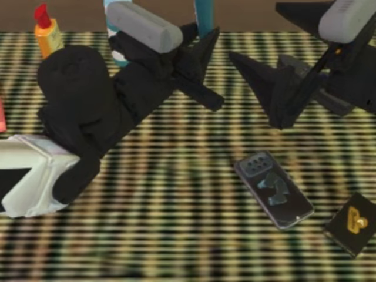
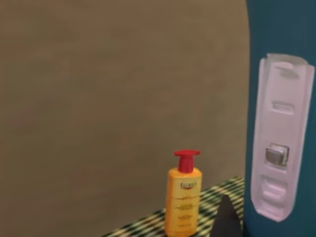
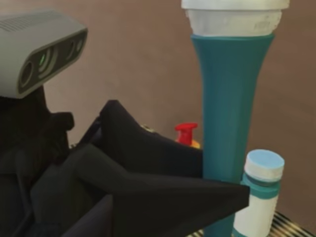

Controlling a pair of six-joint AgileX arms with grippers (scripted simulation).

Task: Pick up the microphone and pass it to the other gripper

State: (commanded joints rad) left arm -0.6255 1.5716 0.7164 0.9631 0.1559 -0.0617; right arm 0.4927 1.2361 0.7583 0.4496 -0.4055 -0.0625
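Observation:
The microphone (image 1: 204, 14) is held upright off the table, its teal handle (image 3: 229, 98) below a pale head (image 3: 232, 17). Its white switch strip (image 2: 281, 138) shows at the right of the left wrist view close up. My left gripper (image 1: 205, 46) is shut on the handle at the back middle of the table; one fingertip (image 2: 228, 219) shows beside it. My right gripper (image 1: 254, 89) hangs just right of the microphone, apart from it, with its wedge fingers spread open. One of its fingers (image 3: 187, 202) points toward the handle's lower part.
A white-and-teal bottle (image 3: 259, 197) stands beside the microphone. An orange bottle (image 1: 47, 32) with a red cap stands at the back left. A smartphone (image 1: 273, 188) lies right of centre, and a black card (image 1: 352, 223) with a gold mark near the right edge.

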